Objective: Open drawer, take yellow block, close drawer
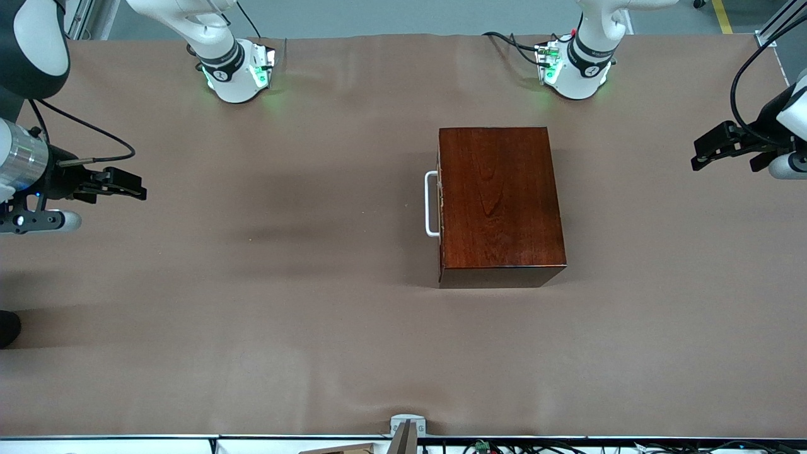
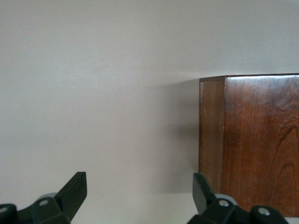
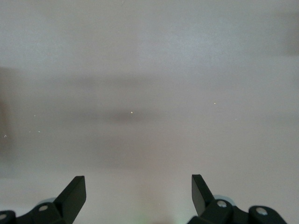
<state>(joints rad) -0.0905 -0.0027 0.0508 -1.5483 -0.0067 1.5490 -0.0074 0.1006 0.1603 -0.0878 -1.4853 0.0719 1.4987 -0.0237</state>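
Observation:
The dark reddish-brown wooden box stands at mid-table. The drawer is shut in it, and only its front edge and white bar handle show, facing the right arm's end of the table. The yellow block is hidden. My left gripper is open and empty, in the air at the left arm's end of the table, well apart from the box. Its wrist view shows the open jaws and a corner of the box. My right gripper is open and empty at the right arm's end, over bare table.
The table has a smooth brown top. The two arm bases stand along the edge farthest from the front camera. A small grey fitting sits at the table's nearest edge.

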